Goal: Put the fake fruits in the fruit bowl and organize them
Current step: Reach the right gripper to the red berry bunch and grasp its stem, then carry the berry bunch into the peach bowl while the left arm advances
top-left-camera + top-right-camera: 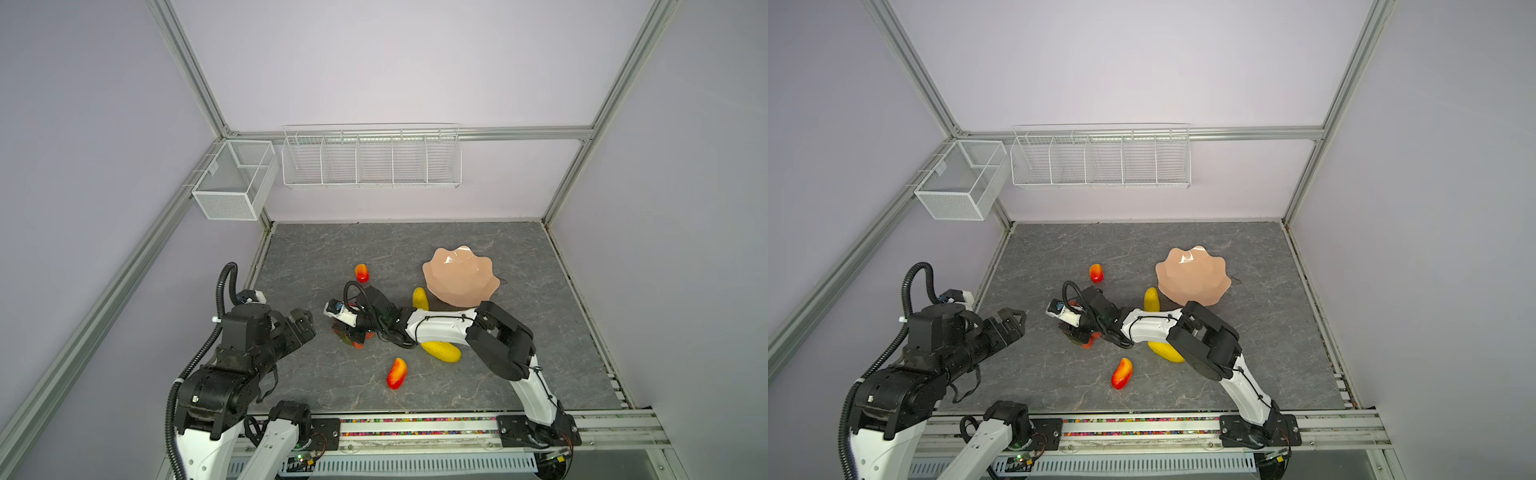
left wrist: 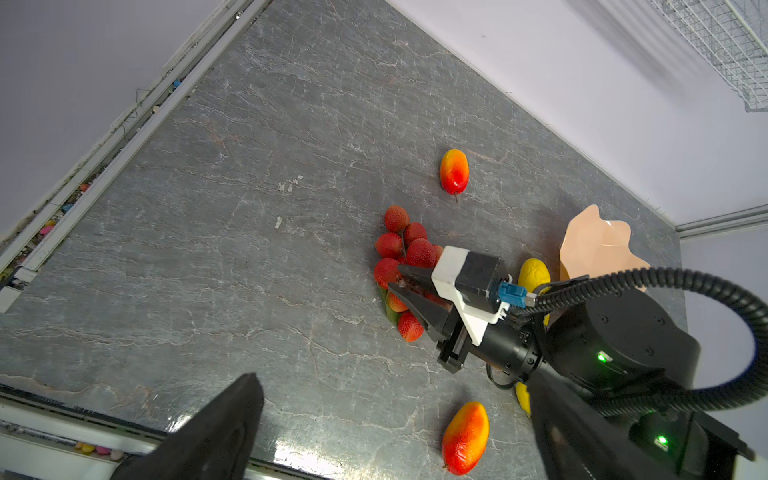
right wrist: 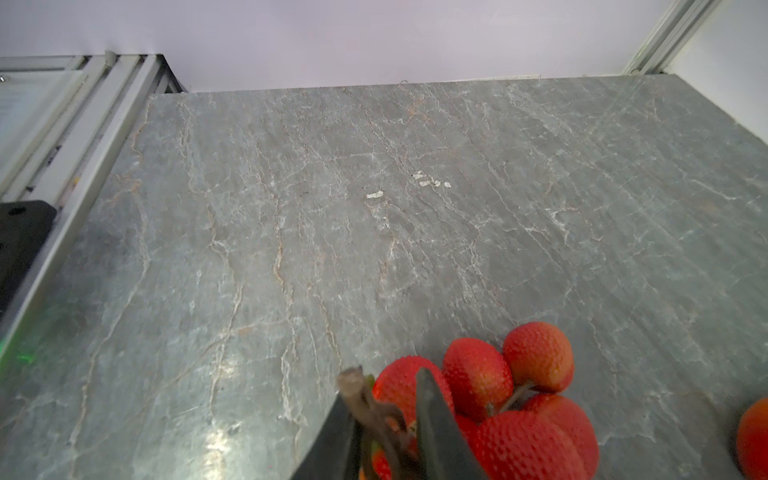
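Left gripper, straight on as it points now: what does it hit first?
Probably the right gripper, jaws pinching the stem of the berry bunch, dead ahead of the open left gripper. Height is unclear, so it might pass over them.

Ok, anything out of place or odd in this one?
Yes: small coloured pebbles litter the frame channel along the front edge of the table, and they look spilled. The table also carries white scuff marks.
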You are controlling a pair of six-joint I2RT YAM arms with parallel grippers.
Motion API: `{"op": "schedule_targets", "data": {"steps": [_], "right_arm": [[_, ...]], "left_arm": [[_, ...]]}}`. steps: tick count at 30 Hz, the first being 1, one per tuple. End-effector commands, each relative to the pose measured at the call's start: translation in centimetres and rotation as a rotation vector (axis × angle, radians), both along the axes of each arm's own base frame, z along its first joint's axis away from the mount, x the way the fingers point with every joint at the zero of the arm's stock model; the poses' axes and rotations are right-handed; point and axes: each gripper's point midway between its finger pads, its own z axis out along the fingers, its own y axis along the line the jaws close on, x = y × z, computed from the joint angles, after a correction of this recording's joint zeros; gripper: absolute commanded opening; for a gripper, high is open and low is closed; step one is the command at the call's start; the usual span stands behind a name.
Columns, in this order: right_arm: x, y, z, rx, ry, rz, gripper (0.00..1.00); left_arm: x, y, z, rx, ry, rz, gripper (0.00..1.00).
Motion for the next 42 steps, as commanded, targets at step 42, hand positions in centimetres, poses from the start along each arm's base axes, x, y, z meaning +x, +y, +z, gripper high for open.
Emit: {"op": "schedule_targets", "data": {"steps": [42], "right_arm": [[21.0,-36.0,10.1,-0.063,-0.198,-1.053,0.07]], "left_arm": [[15.5,-25.1,-5.9,-0.114,-0.065,-0.715,0.99]]}}
